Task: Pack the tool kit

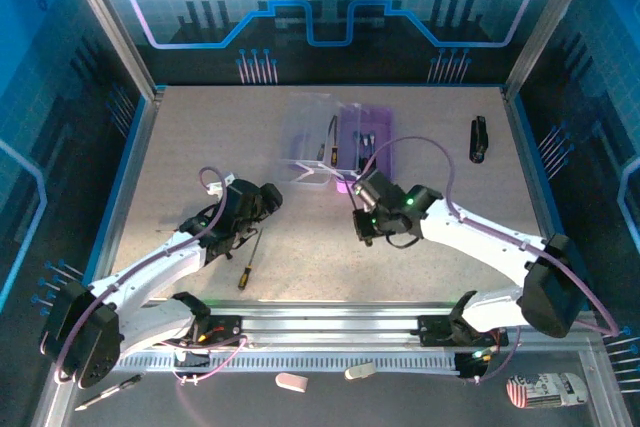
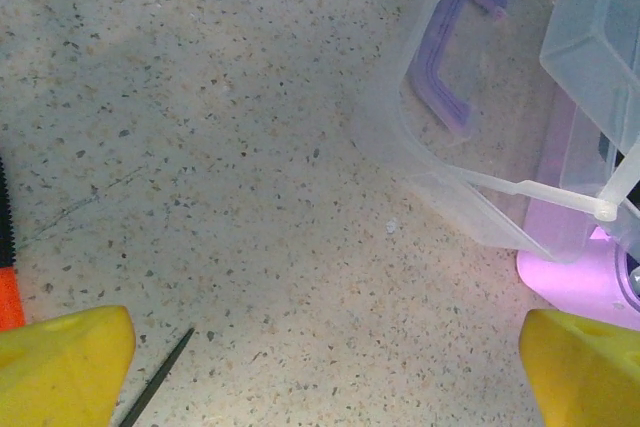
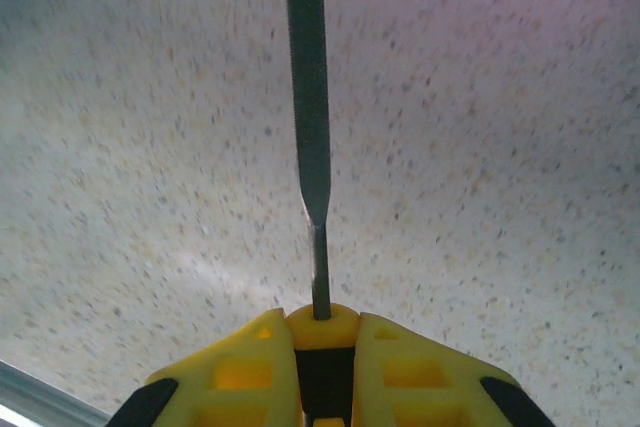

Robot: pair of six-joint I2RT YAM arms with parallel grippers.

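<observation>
Lying open at the far centre of the speckled, matte beige table [image 1: 200, 147]: tool kit case [image 1: 340, 142], small, rectangular, of translucent plastic. The clear lid [image 1: 308, 132] is folded out to the left and the purple base [image 1: 374, 142] sits to the right. The left wrist view shows the lid [image 2: 500, 209] as a thin-walled tray with rounded corners, a squared purple handle [image 2: 445, 57] seen through it. Slim dark tools [image 1: 331, 137] lie inside the case; their details are too small to tell. Loose screwdriver [image 1: 249, 259]: thin shaft with a black and yellow-orange handle, flat on the table near the front, well apart from the case and just below the left gripper [image 1: 268, 197]. Left gripper [image 2: 325, 367]: spread wide, its yellow plastic fingertips [image 2: 65, 362] at the lower corners of its own view, nothing between them, above bare table just short of the lid. A dark pointed tip [image 2: 160, 379] lies beside the left fingertip. Right gripper [image 3: 322, 322]: ribbed yellow fingers closed on the black and yellow handle of a screwdriver, its metal shaft [image 3: 308, 97] slim at the handle and flattening wider farther out, held above the table. From above, the right gripper [image 1: 358, 212] is just in front of the case. Black oblong object [image 1: 479, 139]: at the far right of the table, well apart from the case.
</observation>
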